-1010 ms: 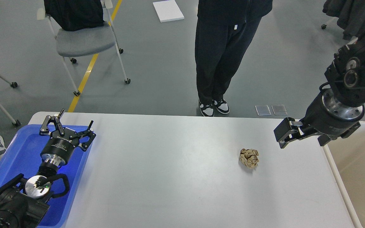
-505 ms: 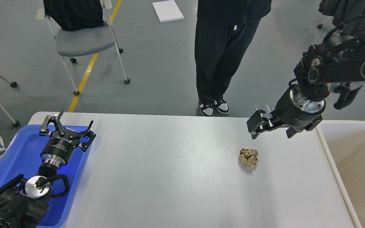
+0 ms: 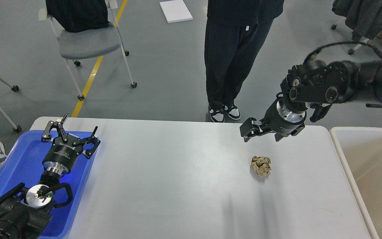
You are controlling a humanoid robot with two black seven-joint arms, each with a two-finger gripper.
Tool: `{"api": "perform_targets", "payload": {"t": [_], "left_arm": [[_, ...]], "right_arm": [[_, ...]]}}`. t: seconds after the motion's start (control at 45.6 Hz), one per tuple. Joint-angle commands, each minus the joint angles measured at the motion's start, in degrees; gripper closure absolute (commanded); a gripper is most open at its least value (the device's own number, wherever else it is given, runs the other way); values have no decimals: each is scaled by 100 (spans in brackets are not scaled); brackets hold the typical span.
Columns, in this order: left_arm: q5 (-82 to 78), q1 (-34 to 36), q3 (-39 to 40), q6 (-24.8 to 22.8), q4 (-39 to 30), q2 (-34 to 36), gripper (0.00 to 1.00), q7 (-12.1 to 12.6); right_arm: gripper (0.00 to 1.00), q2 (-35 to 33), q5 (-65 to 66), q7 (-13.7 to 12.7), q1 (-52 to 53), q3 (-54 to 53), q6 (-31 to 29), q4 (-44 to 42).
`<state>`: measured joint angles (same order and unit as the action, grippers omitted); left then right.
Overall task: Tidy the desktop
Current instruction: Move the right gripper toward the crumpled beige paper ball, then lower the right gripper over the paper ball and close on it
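Note:
The desktop (image 3: pixel 177 186) is a wide white-grey tabletop. A crumpled brown paper ball (image 3: pixel 261 165) lies on it, right of the middle. My right gripper (image 3: pixel 246 131) hangs above the far part of the desktop, a little beyond the ball, not touching it. It is dark and open, and its two fingers can be told apart. My left gripper (image 3: pixel 77 128) is open and empty over the far right corner of the blue tray (image 3: pixel 12 159).
A beige bin (image 3: pixel 370 172) stands against the desktop's right edge. A person in black (image 3: pixel 230 66) stands at the far edge. A grey chair (image 3: pixel 88 41) is at the back left.
My right arm has swung left, from the bin's edge to a spot above the desktop beyond the paper ball. The left arm and the ball have not moved.

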<state>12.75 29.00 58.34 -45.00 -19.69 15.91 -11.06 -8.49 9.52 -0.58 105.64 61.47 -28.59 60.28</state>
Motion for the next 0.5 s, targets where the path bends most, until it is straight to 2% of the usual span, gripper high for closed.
{"api": "perform_targets", "payload": {"t": [0.0,0.088,0.198,0.307,0.483], "left_arm": [[-1,0,2,0,0,0,0,-1],[-1,0,-6,0,0,0,0,-1],[-1,0,2,0,0,0,0,-1],[-1,0,2,0,0,0,0,-1],[-1,0,2,0,0,0,0,-1]], "right_arm": [[0,31,673,-3,-1159,-495,345,-1273],[0,40,972,6,-1528,-697,652,-1414],[0,128,1280,-3,-2055,-847,1356,-1502],[0,163,1482,-3,-2424,-864,1488,-1738],[0,383,1614,-3,-3206,-1128,1647,-2837]]}}
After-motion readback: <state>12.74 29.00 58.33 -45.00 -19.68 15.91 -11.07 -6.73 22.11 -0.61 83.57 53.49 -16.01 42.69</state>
